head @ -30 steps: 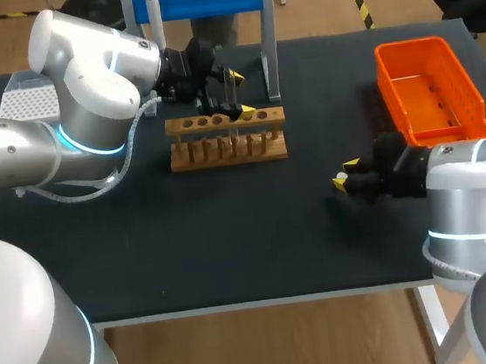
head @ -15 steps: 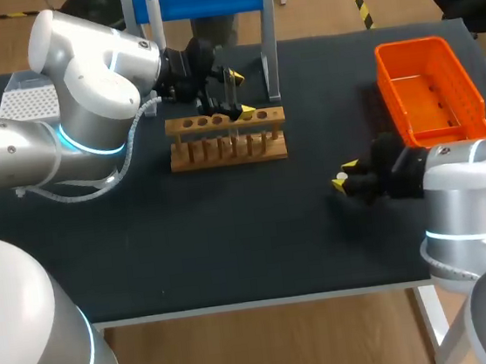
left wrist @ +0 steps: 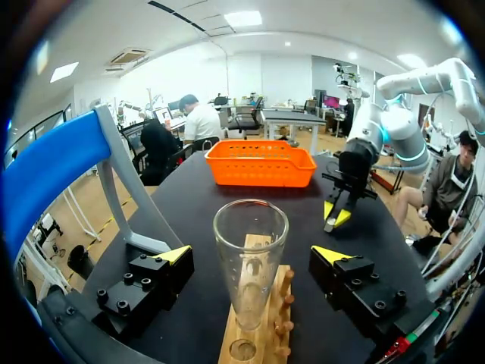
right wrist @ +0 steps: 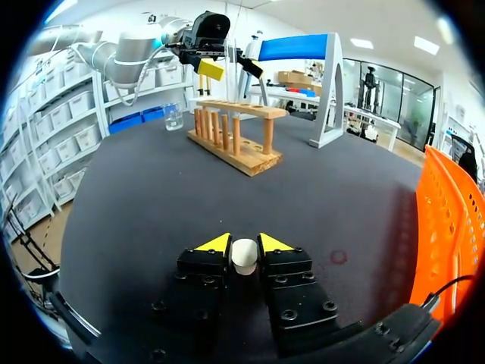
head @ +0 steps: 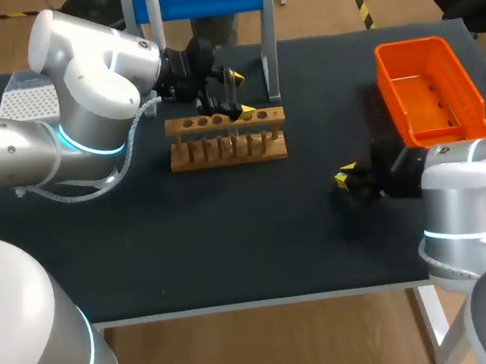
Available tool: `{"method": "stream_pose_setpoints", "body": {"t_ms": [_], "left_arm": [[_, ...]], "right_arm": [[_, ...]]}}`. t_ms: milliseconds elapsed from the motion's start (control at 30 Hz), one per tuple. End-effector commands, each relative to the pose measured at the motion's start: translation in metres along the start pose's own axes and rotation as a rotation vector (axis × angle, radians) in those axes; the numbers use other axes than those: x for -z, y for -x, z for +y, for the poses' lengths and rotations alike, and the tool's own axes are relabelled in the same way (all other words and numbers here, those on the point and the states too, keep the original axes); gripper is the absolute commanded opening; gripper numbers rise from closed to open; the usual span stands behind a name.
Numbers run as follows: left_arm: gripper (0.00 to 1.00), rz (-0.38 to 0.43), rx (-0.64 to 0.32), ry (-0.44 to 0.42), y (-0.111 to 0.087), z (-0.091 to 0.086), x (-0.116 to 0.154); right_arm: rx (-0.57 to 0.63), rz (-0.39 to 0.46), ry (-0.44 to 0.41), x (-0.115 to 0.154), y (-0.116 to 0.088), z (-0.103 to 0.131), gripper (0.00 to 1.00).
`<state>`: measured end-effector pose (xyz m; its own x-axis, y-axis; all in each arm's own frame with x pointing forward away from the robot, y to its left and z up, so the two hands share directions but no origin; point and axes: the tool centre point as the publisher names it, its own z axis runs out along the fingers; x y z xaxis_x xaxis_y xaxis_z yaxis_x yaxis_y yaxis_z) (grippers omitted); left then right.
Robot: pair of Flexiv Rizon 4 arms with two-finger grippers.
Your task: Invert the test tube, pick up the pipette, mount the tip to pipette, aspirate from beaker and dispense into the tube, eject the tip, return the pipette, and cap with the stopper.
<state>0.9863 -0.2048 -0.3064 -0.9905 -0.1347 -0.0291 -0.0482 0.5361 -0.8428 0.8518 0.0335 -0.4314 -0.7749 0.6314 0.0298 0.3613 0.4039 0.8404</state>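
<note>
Test tube stands in rack, basket to its right.

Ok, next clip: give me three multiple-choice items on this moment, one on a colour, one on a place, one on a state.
1. What colour is the basket?
A. blue
B. orange
C. white

2. Where is the tube?
A. upright in the rack
B. in the basket
C. in the right gripper

3. What state is the right gripper in?
A. open, empty
B. shut on the tube
C. shut on the stopper

Answers:
1 B: the basket shows orange in every view.
2 A: the left wrist view shows the tube standing in the rack, between the open fingers of the left gripper, which do not touch it.
3 C: the right wrist view shows both fingers pressed on the white stopper from two sides.
</note>
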Motion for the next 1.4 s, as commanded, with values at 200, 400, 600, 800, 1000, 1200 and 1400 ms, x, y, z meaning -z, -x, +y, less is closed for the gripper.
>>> {"method": "stream_pose_setpoints", "body": {"t_ms": [200, 400, 600, 800, 1000, 1200, 1400], "left_arm": [[1.0, -0.001, 0.0, 0.0, 0.0, 0.0, -0.001], [1.0, -0.001, 0.0, 0.0, 0.0, 0.0, -0.001], [1.0, -0.001, 0.0, 0.0, 0.0, 0.0, -0.001], [1.0, -0.001, 0.0, 0.0, 0.0, 0.0, -0.001], [1.0, -0.001, 0.0, 0.0, 0.0, 0.0, -0.001], [1.0, -0.001, 0.0, 0.0, 0.0, 0.0, -0.001], [1.0, -0.001, 0.0, 0.0, 0.0, 0.0, -0.001]], "right_arm": [[-0.036, 0.003, 0.004, 0.002, 0.001, 0.006, 0.0], [0.023, 0.048, 0.026, 0.009, 0.003, 0.035, 0.0], [0.065, 0.129, 0.044, 0.018, 0.005, 0.071, 0.0], [0.15, 0.194, 0.022, 0.025, 0.011, 0.111, 0.0], [0.235, 0.242, 0.02, 0.033, 0.014, 0.156, 0.0], [0.306, 0.292, 0.031, 0.035, 0.012, 0.193, 0.0], [0.348, 0.335, 0.021, 0.03, 0.009, 0.218, 0.0]]}}
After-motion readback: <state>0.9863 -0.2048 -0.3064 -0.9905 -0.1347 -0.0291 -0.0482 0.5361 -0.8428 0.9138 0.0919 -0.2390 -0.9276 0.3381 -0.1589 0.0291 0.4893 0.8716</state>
